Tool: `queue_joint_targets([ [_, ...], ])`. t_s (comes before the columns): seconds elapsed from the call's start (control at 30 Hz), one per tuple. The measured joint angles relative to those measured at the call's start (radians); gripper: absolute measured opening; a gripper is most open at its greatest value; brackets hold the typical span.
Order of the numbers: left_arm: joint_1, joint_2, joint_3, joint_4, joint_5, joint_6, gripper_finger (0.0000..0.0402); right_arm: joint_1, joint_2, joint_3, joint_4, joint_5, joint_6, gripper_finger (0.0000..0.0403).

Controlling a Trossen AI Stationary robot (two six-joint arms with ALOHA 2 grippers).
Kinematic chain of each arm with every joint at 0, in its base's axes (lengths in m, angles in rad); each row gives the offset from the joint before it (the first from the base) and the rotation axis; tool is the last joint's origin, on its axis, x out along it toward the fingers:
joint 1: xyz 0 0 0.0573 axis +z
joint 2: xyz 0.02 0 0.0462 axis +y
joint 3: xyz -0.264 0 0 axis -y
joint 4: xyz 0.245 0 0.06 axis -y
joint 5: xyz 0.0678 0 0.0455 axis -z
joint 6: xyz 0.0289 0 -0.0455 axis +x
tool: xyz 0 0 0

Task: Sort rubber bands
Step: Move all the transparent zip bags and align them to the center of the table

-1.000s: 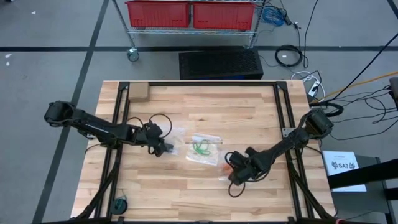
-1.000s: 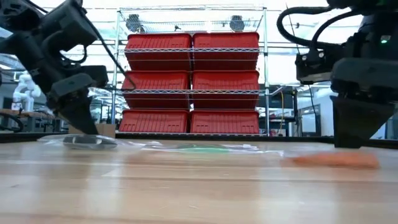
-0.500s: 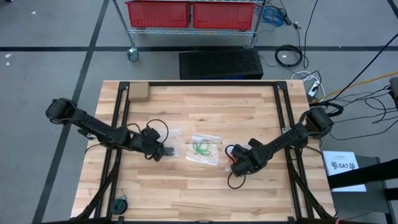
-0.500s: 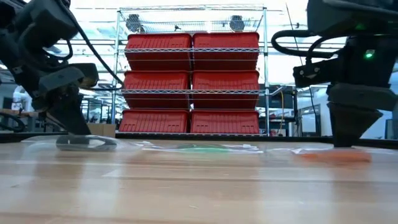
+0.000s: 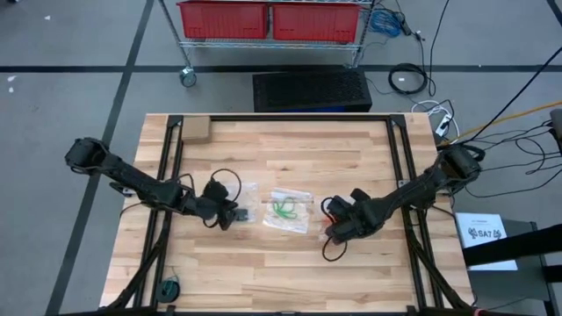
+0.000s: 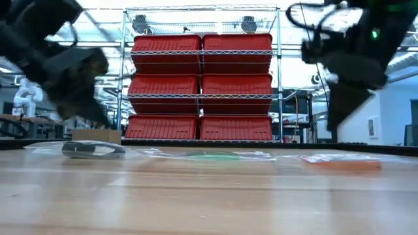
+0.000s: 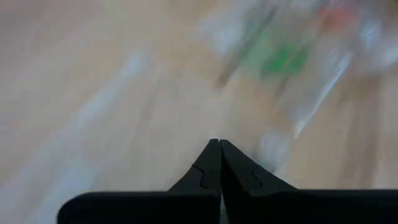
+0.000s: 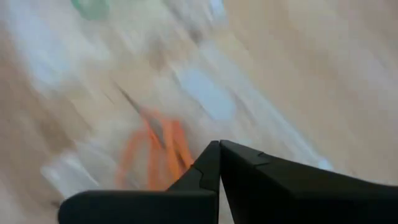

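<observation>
I take the clear bag holding the green rubber bands as my landmark, lying mid-table. My left gripper sits just beside that bag on its left, fingers pinched tight together with nothing between them. My right gripper is near the bag's right side, also clenched and empty, and it sits directly over the orange-red rubber bands, which lie in another clear bag flat on the wooden table. In the low view both grippers ride above the wood, off the bags.

The black bands I cannot pick out from above; a dark flat bundle to the left of the green bag is probably their bag.

To do this step well, I judge I should part the fingers before descending (shut tips only push plastic about), come straight down on one band or bag edge, and lift slowly, since the film is slippery and light. I keep each arm to its own side of the green bag so they never cross.
</observation>
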Motion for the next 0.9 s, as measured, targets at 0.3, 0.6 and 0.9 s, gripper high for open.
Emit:
queue_joint_targets([
  [0.3, 0.16, 0.09, 0.002, 0.315, 0.132, 0.213, 0.0002, -0.179, 0.065, 0.002, 0.388, -0.053, -0.342, 0.0],
  [0.6, 0.161, 0.089, 0.001, 0.324, 0.145, 0.242, 0.0002, -0.306, 0.166, 0.001, 0.498, -0.162, -0.445, 0.0],
  [0.9, 0.161, 0.089, 0.001, 0.32, 0.169, 0.244, 0.0002, -0.398, 0.229, 0.003, 0.562, -0.207, -0.517, 0.0],
])
